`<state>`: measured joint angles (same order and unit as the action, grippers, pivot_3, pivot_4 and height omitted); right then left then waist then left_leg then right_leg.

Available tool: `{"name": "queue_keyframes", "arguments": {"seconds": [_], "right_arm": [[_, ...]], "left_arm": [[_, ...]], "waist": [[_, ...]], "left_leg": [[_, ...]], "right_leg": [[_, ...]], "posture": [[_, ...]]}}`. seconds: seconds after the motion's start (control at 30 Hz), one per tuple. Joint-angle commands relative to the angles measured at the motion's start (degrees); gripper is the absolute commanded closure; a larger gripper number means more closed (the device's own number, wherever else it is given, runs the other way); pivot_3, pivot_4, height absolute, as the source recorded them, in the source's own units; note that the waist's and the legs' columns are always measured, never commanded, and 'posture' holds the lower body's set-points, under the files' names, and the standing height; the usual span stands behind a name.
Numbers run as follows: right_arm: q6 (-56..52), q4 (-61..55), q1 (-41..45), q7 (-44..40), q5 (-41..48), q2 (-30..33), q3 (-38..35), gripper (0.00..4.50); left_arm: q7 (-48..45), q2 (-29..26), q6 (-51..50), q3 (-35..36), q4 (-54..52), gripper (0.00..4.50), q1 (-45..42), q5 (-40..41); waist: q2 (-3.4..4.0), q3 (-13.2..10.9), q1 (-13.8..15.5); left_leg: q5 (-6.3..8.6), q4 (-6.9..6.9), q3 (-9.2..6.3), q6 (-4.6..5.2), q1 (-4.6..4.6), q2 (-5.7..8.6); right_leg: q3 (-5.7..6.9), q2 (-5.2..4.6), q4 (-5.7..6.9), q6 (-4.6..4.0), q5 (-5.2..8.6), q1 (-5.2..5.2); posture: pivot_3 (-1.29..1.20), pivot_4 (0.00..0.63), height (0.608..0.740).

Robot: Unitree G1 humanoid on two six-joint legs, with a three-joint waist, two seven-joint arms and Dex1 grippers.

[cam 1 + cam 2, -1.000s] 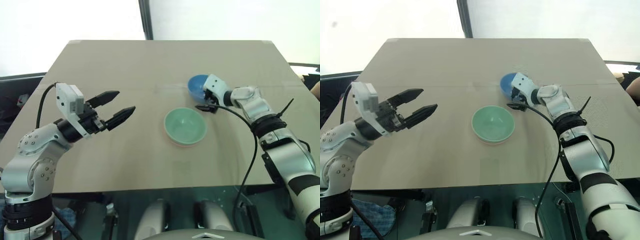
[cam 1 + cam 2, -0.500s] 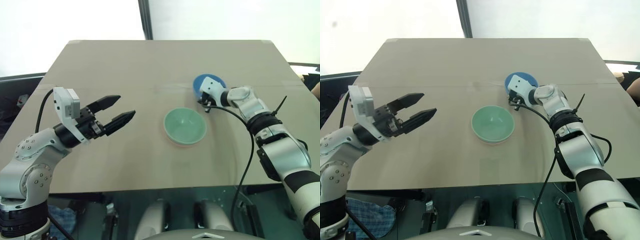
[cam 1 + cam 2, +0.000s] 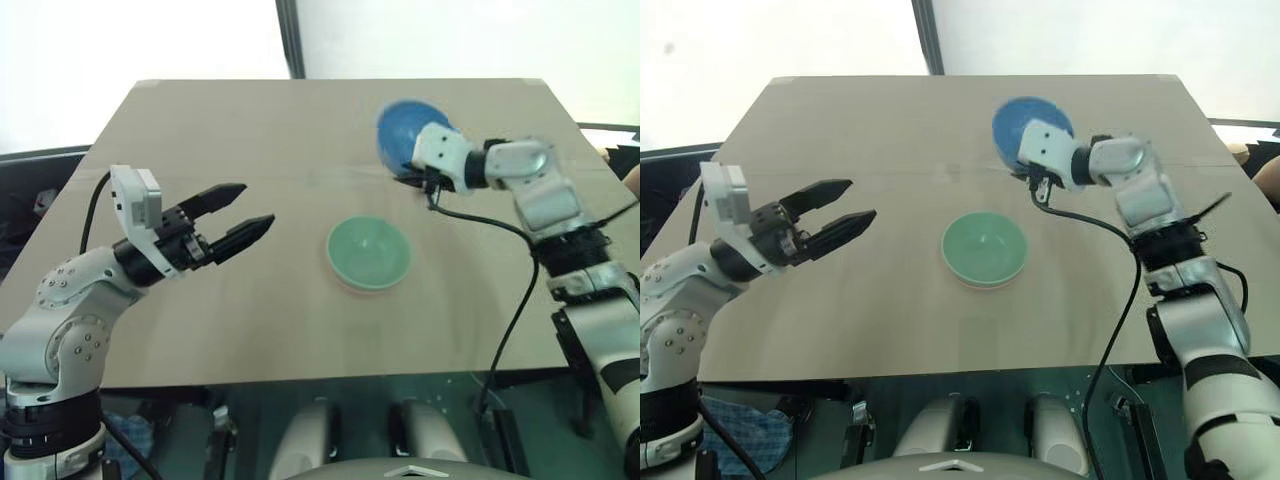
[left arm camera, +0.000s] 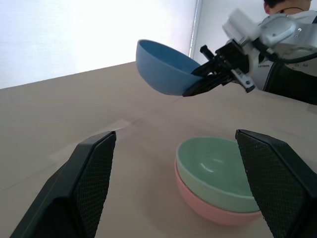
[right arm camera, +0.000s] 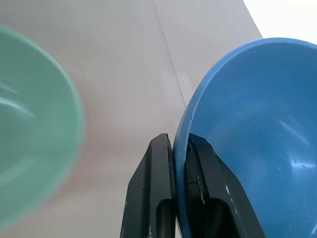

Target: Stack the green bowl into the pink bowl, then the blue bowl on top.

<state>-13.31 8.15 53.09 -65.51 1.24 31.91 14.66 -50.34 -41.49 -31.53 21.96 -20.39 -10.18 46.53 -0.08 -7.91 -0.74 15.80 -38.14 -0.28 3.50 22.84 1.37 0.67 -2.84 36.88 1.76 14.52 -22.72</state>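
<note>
Left wrist view shows the right gripper (image 4: pixel 190 89) clamped on the blue bowl (image 4: pixel 163 67) rim, so it is best to center it over the green bowl (image 4: pixel 218 166), nested in the pink bowl (image 4: pixel 208 208), and lower it level, while the left gripper (image 3: pixel 243 222) waits open.

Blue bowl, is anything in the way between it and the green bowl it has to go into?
Nothing visible is. The round blue bowl, pinched at its rim by the right gripper, hangs over bare table. The mint-green bowl, nested in the salmon-pink bowl, sits open and empty.

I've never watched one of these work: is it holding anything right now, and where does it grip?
The right gripper holds the blue bowl by its rim. The left gripper is open and empty.
</note>
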Motion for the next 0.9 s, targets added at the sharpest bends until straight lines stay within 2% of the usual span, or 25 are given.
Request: {"name": "queue_keyframes", "arguments": {"seconds": [0.03,0.13,0.27,0.3,0.33,0.47,0.57,0.67,0.9], "right_arm": [[-9.66,-18.75,-4.41,-3.09,6.83,2.1,-0.64,4.41],[-15.04,-28.28,-7.37,-3.56,9.16,3.79,0.49,4.41],[-20.07,-33.97,-8.83,-2.74,11.57,4.11,1.92,4.41],[-20.85,-34.72,-8.93,-2.7,11.79,4.4,2.34,3.72],[-21.38,-35.12,-8.92,-2.52,11.81,4.71,2.65,3.52],[-24.9,-35.75,-9.07,1.34,12.04,4.36,1.41,1.67],[-26.13,-35.72,-8.73,1.81,13.18,4.85,0.99,1.67],[-27.37,-35.64,-10.42,2.08,15.85,6.51,-2.4,1.67],[-26.17,-35.08,-22.72,3.47,22.98,11.0,-17.21,1.67]], "left_arm": [[-2.1,-1.19,1.83,-0.52,1.43,0.4,-2.21,-0.77],[-3.57,-1.39,2.39,-1.69,3.08,0.4,-3.57,-1.69],[-5.48,-1.31,3.19,-3.64,5.39,0.4,-5.87,-3.04],[-5.83,-1.24,3.31,-4.04,5.85,0.4,-6.45,-3.21],[-6.16,-1.16,3.4,-4.44,6.26,0.4,-6.98,-3.32],[-7.52,-1.0,3.69,-5.37,7.23,0.4,-8.18,-3.84],[-7.88,-0.71,3.87,-5.77,7.22,0.4,-8.24,-4.02],[-6.65,0.1,4.47,-5.67,6.17,0.4,-7.82,-4.34],[-3.9,-0.7,4.42,-6.31,2.25,0.4,-2.58,-7.55]], "waist": [[-0.01,0.01,0.17],[-0.01,0.0,0.19],[-0.03,0.02,0.13],[-0.03,0.02,0.13],[-0.03,0.01,0.12],[-0.03,0.01,0.11],[-0.03,0.01,0.11],[-0.04,0.01,0.25],[-0.09,0.03,0.45]], "left_leg": [[0.0,-0.01,0.0,0.0,0.0,0.0],[0.01,-0.03,0.0,0.02,0.01,0.04],[0.02,-0.06,-0.01,0.02,-0.03,0.05],[0.01,-0.07,-0.01,0.02,-0.04,0.04],[0.01,-0.07,-0.02,0.02,-0.04,0.04],[0.01,-0.06,-0.02,0.03,-0.02,0.05],[0.02,-0.05,-0.02,0.03,-0.01,0.05],[0.02,-0.05,-0.01,0.03,0.01,0.05],[0.06,-0.02,-0.03,0.1,0.05,0.06]], "right_leg": [[0.0,-0.01,0.0,0.0,0.0,0.0],[0.0,-0.09,0.01,0.0,0.0,0.01],[0.01,-0.13,0.02,0.0,-0.01,0.01],[0.02,-0.13,0.04,0.0,0.0,0.01],[0.03,-0.13,0.03,0.0,0.0,0.0],[0.03,-0.14,0.01,0.0,0.0,0.0],[0.03,-0.14,-0.02,-0.01,0.0,0.0],[0.03,-0.14,-0.03,-0.01,0.0,0.0],[0.05,-0.18,-0.1,0.0,0.0,0.04]], "posture": [[0.0,0.15,0.74],[0.0,0.15,0.74],[0.0,0.15,0.74],[0.0,0.15,0.74],[0.0,0.15,0.74],[0.0,0.15,0.74],[0.0,0.15,0.74],[0.0,0.15,0.74],[0.0,0.15,0.74]]}}
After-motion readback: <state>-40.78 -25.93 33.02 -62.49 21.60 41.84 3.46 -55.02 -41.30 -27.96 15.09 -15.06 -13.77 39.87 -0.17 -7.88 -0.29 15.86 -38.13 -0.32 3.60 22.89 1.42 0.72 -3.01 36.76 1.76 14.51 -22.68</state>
